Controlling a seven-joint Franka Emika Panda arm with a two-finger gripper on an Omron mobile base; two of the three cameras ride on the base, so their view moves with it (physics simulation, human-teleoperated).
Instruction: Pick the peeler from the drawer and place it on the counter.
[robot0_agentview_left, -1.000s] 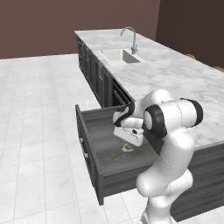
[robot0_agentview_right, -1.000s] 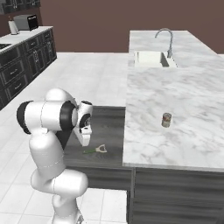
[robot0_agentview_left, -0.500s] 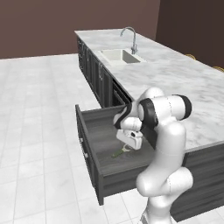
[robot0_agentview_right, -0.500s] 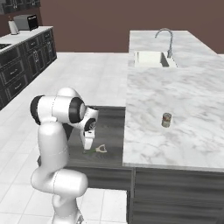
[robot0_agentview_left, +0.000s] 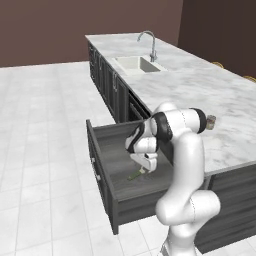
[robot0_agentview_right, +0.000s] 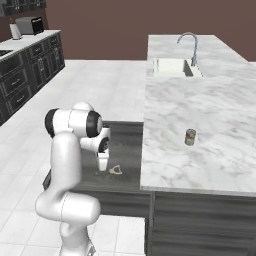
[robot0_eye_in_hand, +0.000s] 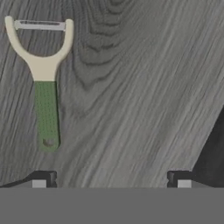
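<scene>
Gripper (robot0_eye_in_hand: 111, 179) hangs wide apart over the drawer (robot0_eye_in_hand: 144, 87) floor; the peeler (robot0_eye_in_hand: 43, 74) lies beside its left fingertip

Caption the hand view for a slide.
Open jaws above the drawer floor, the green-handled peeler lying off to one side, ungrasped.

One peeler (robot0_eye_in_hand: 43, 83), one open drawer (robot0_agentview_left: 112, 155), seemingly one jar (robot0_agentview_right: 190, 137)

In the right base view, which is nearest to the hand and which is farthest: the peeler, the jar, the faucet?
From the hand, down in the open drawer:
1. Peeler, right beside it on the drawer floor.
2. Jar, up on the counter, to the side.
3. Faucet, at the sink on the far end.
</scene>
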